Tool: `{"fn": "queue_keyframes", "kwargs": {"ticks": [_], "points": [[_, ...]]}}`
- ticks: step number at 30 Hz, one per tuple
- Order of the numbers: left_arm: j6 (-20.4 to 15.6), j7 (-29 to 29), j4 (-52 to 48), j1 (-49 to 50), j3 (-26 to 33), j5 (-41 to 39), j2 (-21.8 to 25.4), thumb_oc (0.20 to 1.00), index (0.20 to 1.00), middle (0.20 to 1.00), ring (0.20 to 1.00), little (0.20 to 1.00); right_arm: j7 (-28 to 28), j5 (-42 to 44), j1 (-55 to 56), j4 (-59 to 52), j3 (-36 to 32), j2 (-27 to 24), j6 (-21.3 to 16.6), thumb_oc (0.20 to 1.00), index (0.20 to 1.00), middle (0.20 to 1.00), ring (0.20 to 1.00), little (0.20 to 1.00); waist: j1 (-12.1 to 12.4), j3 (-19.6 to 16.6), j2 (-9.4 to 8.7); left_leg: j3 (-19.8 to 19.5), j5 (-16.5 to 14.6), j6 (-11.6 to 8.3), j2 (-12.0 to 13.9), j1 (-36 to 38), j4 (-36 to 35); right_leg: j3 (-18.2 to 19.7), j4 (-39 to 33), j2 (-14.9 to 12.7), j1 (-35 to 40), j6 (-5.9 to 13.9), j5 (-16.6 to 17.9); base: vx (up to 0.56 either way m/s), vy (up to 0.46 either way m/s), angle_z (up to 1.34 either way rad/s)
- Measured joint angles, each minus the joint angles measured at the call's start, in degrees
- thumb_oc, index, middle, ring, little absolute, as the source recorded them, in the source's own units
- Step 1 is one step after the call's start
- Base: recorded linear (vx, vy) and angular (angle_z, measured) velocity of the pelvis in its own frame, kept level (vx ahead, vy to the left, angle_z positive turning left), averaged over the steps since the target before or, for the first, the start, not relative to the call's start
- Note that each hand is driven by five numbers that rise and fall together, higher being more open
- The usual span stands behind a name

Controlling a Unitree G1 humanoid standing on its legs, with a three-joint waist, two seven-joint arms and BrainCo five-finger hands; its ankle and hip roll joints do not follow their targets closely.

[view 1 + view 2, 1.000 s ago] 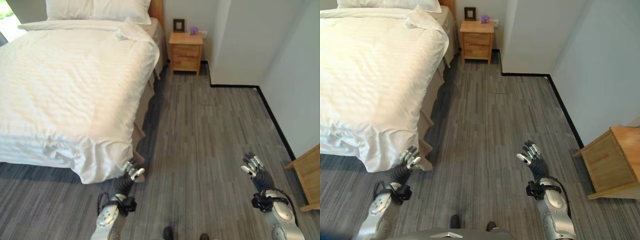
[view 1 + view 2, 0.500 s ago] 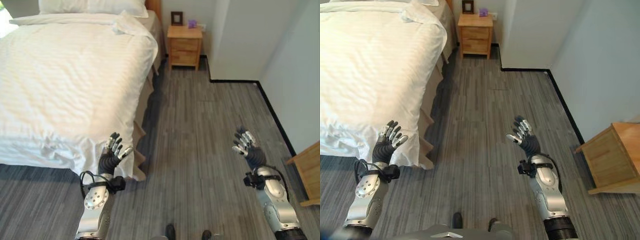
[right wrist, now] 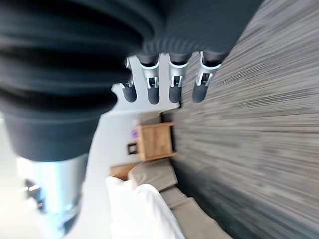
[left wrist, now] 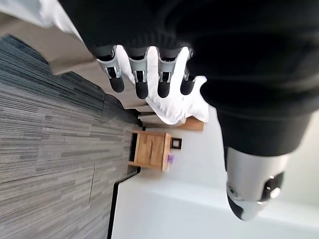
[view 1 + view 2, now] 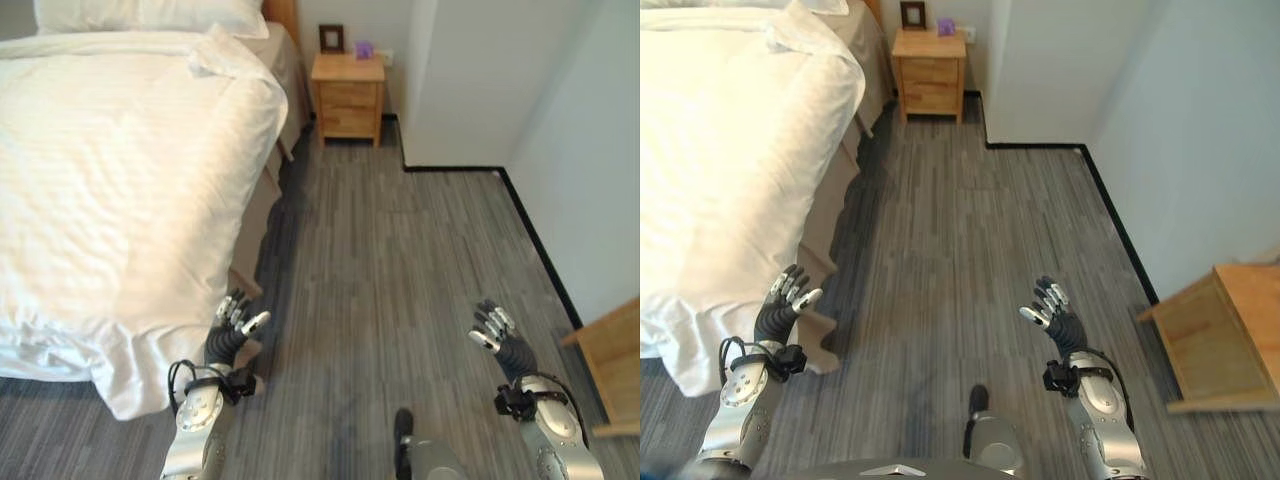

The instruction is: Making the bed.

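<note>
Both hands hang empty, fingers apart: left hand (image 5: 232, 335) lowered beside the duvet (image 5: 120, 180), right hand (image 5: 495, 335) over the floor (image 5: 400, 260). The view has shifted. The bed corner remains untouched.

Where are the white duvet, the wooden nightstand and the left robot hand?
white duvet (image 5: 120, 190), left eye view, middle of its top.
wooden nightstand (image 5: 348, 95), left eye view, drawer front.
left robot hand (image 5: 228, 335), left eye view, its palm.
</note>
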Motion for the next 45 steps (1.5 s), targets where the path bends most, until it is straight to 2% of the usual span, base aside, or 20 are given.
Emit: {"fn": "queue_keyframes", "kwargs": {"ticks": [1,2,4,8,11,13,14,16,18,20,22,26,30,33,36,38,40,41,43,45], "points": [[0.1,0.1,0.1,0.1,0.1,0.0,-0.5,1.000,1.000,1.000,1.000,1.000,-0.1,0.2,0.2,0.2,-0.1,0.0,0.1,1.000,1.000,1.000,1.000,1.000,0.8,-0.1,-0.29,-0.1,2.7,0.18,0.4,-1.2,4.9,0.6,-0.1,-0.2,0.1,-0.75,-0.4,0.47,-0.285,-0.47],[0.7,-0.4,-0.7,1.3,-0.2,-1.3,-0.8,1.000,1.000,1.000,1.000,1.000,-0.3,0.7,0.4,-0.6,-0.2,-0.7,-0.6,1.000,1.000,1.000,1.000,1.000,3.3,0.0,-0.46,-1.9,15.7,2.13,1.0,-6.5,16.0,2.0,-2.0,2.6,4.1,-2.94,-2.0,0.52,-0.191,-0.42],[0.6,-0.6,-2.2,0.8,-0.3,-2.1,-0.3,1.000,1.000,1.000,1.000,1.000,-0.8,0.7,0.1,0.0,-0.1,-1.3,-0.2,1.000,1.000,1.000,1.000,1.000,5.3,1.5,-2.20,-0.7,11.9,1.55,-1.1,-13.4,22.2,1.9,-3.7,2.8,8.3,-4.31,-4.0,0.65,-0.052,-0.22],[0.6,-2.5,-1.3,2.2,1.0,-2.1,1.6,1.000,1.000,1.000,1.000,1.000,-0.6,0.7,-2.6,-0.2,-0.1,-1.5,-0.6,1.000,1.000,1.000,1.000,1.000,8.8,1.7,-1.24,8.5,9.7,2.66,-0.4,-13.0,-20.2,2.3,-10.5,5.0,18.6,-2.64,-7.2,0.78,0.132,-0.26],[0.2,-2.7,-0.4,3.7,4.0,-2.1,1.4,1.000,1.000,1.000,1.000,1.000,-0.6,0.7,-2.7,0.2,2.4,-2.3,-0.8,1.000,1.000,1.000,1.000,1.000,10.4,-0.1,0.13,6.2,9.9,2.17,-2.7,-11.3,-42.0,3.2,-13.9,5.5,25.6,0.22,-10.9,0.83,0.138,-0.22],[-0.2,-1.8,-0.4,3.8,7.7,-2.2,-0.9,1.000,1.000,1.000,1.000,1.000,-0.3,0.6,-4.5,2.5,3.1,-2.5,-0.7,1.000,1.000,1.000,1.000,1.000,11.8,-0.7,0.59,5.6,9.8,1.98,-2.8,-10.0,-45.1,5.0,-13.5,5.4,27.6,-0.01,-12.4,0.83,0.164,-0.42],[-0.2,-0.9,-1.6,5.4,10.5,-2.6,-1.2,1.000,1.000,1.000,1.000,1.000,-0.1,0.0,-3.6,1.4,3.6,-2.5,0.1,1.000,1.000,1.000,1.000,1.000,13.2,-2.1,0.07,13.4,10.3,4.20,-3.1,-9.5,-36.8,4.9,-12.3,4.0,31.7,2.44,-15.8,0.64,0.173,-0.42],[-0.5,0.0,-2.4,7.5,12.8,-3.9,-1.5,1.000,1.000,1.000,1.000,1.000,0.2,-0.5,-1.4,0.2,4.9,-2.4,-0.1,1.000,1.000,1.000,1.000,1.000,13.5,-4.9,-0.28,12.9,15.0,7.80,-3.9,-7.6,-35.4,4.4,-4.1,1.8,31.2,4.33,-19.2,0.57,0.273,-0.12],[-0.8,0.1,-1.1,5.9,13.1,-4.2,-2.9,1.000,1.000,1.000,1.000,1.000,1.5,-2.8,1.6,-2.1,6.3,-2.1,0.2,1.000,1.000,1.000,1.000,1.000,14.2,-5.3,-3.44,13.0,12.5,10.07,-8.1,-4.5,-32.1,3.2,24.0,-5.5,23.0,7.37,-17.6,0.68,0.408,0.29],[-0.8,1.2,-0.9,4.5,12.9,-4.3,-3.0,1.000,1.000,1.000,1.000,1.000,1.9,-4.4,-3.1,-2.6,7.5,0.2,0.9,1.000,1.000,1.000,1.000,1.000,13.3,-3.9,-4.00,11.4,4.4,13.27,-12.3,0.8,-30.9,4.6,47.7,-12.6,11.9,3.90,-4.9,0.64,0.277,0.24],[-1.2,1.3,-0.4,1.5,11.5,-4.3,-3.2,1.000,1.000,1.000,1.000,1.000,2.1,-4.7,-5.9,-3.6,8.5,0.4,1.0,1.000,1.000,1.000,1.000,1.000,11.5,-2.4,-0.18,6.1,3.2,13.42,-12.1,5.9,-33.7,2.6,51.1,-12.5,4.7,3.17,-7.6,0.75,0.052,0.50],[-2.8,1.6,-1.7,0.5,11.9,-6.5,-1.8,1.000,1.000,1.000,1.000,1.000,2.4,-4.7,-6.9,-4.7,8.8,-0.5,0.8,1.000,1.000,1.000,1.000,1.000,7.7,-0.2,2.38,3.9,3.5,9.74,-10.7,16.0,-39.7,-5.4,31.3,-14.1,-6.5,4.29,-12.5,0.67,-0.196,0.79],[-3.8,2.4,1.2,1.0,13.6,-6.6,-0.4,1.000,1.000,1.000,1.000,1.000,2.2,-4.4,-3.6,-1.6,10.0,-1.1,1.9,1.000,1.000,1.000,1.000,1.000,6.3,-0.8,-1.28,1.2,-1.9,6.41,-8.4,22.8,-41.4,2.9,-11.7,-5.3,-6.2,7.62,-3.0,0.60,-0.210,0.75],[-3.9,2.5,2.3,1.2,11.7,-6.4,-0.3,1.000,1.000,1.000,1.000,1.000,2.4,-4.6,-3.3,-1.8,7.5,-1.3,1.8,1.000,1.000,1.000,1.000,1.000,5.1,-1.7,-2.89,-2.0,-3.6,3.41,-5.4,30.7,-42.5,-1.6,-9.5,-4.1,-4.8,5.85,-1.5,0.73,-0.294,0.84],[-3.8,2.4,2.2,2.3,10.1,-6.4,-3.7,1.000,1.000,1.000,1.000,1.000,2.5,-4.7,-4.2,-0.6,4.8,-1.3,1.9,1.000,1.000,1.000,1.000,1.000,5.3,-2.9,0.09,-2.1,-4.7,1.20,-2.4,31.2,-34.3,-4.4,-0.9,-3.3,-4.7,0.81,4.4,0.55,-0.373,0.14],[-3.9,2.2,1.9,2.6,7.2,-6.2,-5.3,1.000,1.000,1.000,1.000,1.000,2.4,-1.5,-6.9,1.2,4.9,-2.1,1.2,1.000,1.000,1.000,1.000,1.000,5.8,-2.9,2.27,-2.8,0.4,-0.66,0.4,22.3,-14.3,-3.2,3.3,1.1,-4.4,-3.35,0.0,0.52,-0.519,-0.45],[-3.8,2.2,2.2,-0.8,7.9,-6.7,-7.1,1.000,1.000,1.000,1.000,1.000,2.3,3.1,-5.7,1.0,1.9,-0.9,1.3,1.000,1.000,1.000,1.000,1.000,6.5,-2.1,1.41,-1.3,16.0,1.55,1.6,11.9,7.3,-2.6,4.6,1.4,-3.4,-4.78,-2.5,0.44,-0.497,-0.20],[-3.6,2.2,1.0,-1.2,8.0,-6.9,-8.2,1.000,1.000,1.000,1.000,1.000,2.3,6.5,-5.0,1.3,2.1,-1.3,1.5,1.000,1.000,1.000,1.000,1.000,6.9,-1.2,-0.39,-0.8,18.6,2.83,1.4,2.7,20.4,-1.8,3.5,2.2,0.2,-7.71,-6.8,0.48,-0.428,-0.10],[-3.1,1.8,-2.7,-0.1,8.2,-7.0,-6.1,1.000,1.000,1.000,1.000,1.000,2.1,7.6,-3.7,-0.3,1.8,-1.5,1.5,1.000,1.000,1.000,1.000,1.000,8.2,1.0,-3.27,0.9,17.0,4.09,0.8,-6.6,30.0,-0.4,1.7,2.8,4.4,-8.54,-8.3,0.52,-0.268,-0.42],[-3.2,1.9,-1.5,0.5,11.3,-8.9,-4.4,1.000,1.000,1.000,1.000,1.000,1.5,7.6,-4.9,-0.3,1.6,-1.9,1.5,1.000,1.000,1.000,1.000,1.000,12.6,3.4,-5.27,5.8,13.9,2.21,1.2,-18.3,24.1,-0.5,-4.7,3.0,13.3,-7.20,-8.6,0.63,-0.120,-0.77]]}}
